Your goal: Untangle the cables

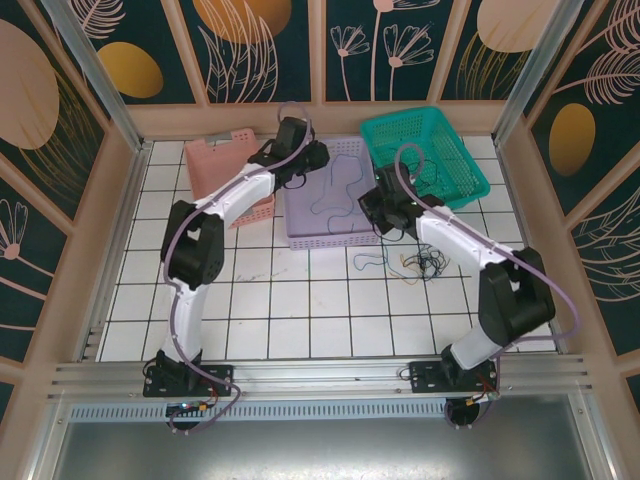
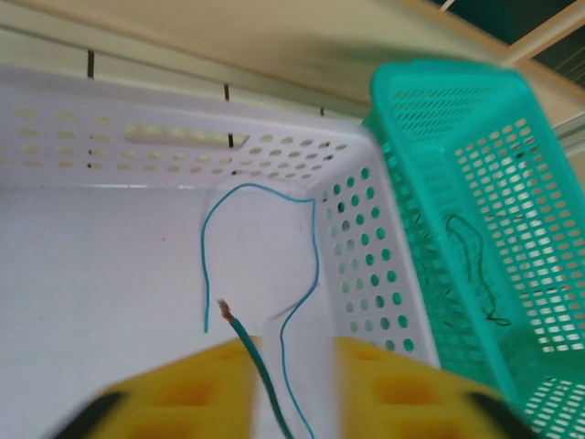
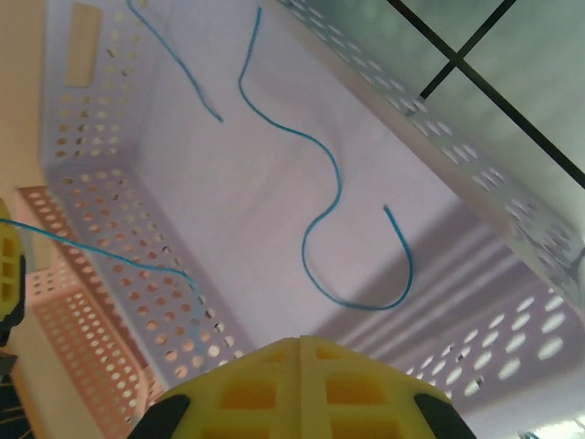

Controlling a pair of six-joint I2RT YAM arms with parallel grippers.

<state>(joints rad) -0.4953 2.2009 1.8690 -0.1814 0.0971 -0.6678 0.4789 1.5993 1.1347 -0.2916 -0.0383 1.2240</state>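
The left claw (image 2: 294,358) is hanging over the lilac basket (image 2: 110,146) with its fingers apart, and a blue wire (image 2: 314,242) is running out between them toward the far wall. The right claw (image 3: 300,355) is hanging closed over the basket's right side. The tangle of wires (image 1: 425,263) is lying on the table (image 1: 300,300) just nearside of it, making the right arm the nearer one.

pink basket (image 1: 215,160): far left, just beside the lavender one
lavender basket (image 1: 330,240): far centre
teal basket (image 1: 470,160): far right, against its corner
table (image 1: 300,310): white tiles
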